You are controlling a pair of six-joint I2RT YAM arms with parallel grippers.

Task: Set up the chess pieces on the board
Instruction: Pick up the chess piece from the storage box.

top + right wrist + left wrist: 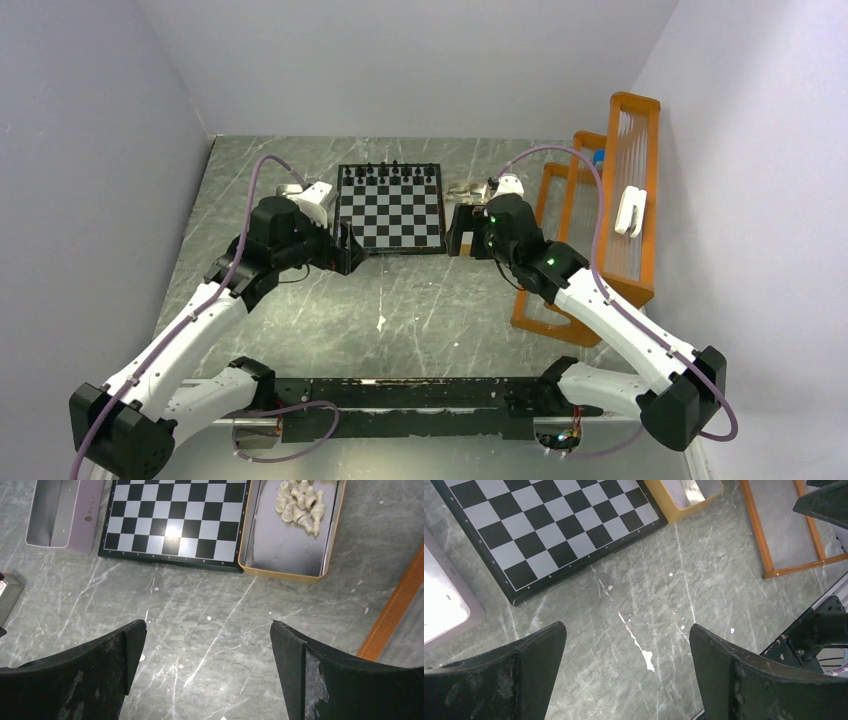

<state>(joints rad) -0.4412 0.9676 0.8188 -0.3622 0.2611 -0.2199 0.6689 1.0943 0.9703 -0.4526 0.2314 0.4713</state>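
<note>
We have both arms poised at the near edge of the board. The left end effector and the right end effector are spread wide and hold nothing, each hanging over bare worktop. Black chess pieces stand along the board's far edge, while its near rows are bare. The cream chess pieces lie heaped in the far end of the tan tray, which sits just beside the board's right edge. We judge the step in hand to be fetching a cream piece, and the right arm is the closer one. To do it well, we should pick a piece at the edge of the heap rather than in its middle, and narrow the jaws before descending so they do not scatter its neighbours. We should come straight down, grip it by the body, and set it upright on a near square.
</note>
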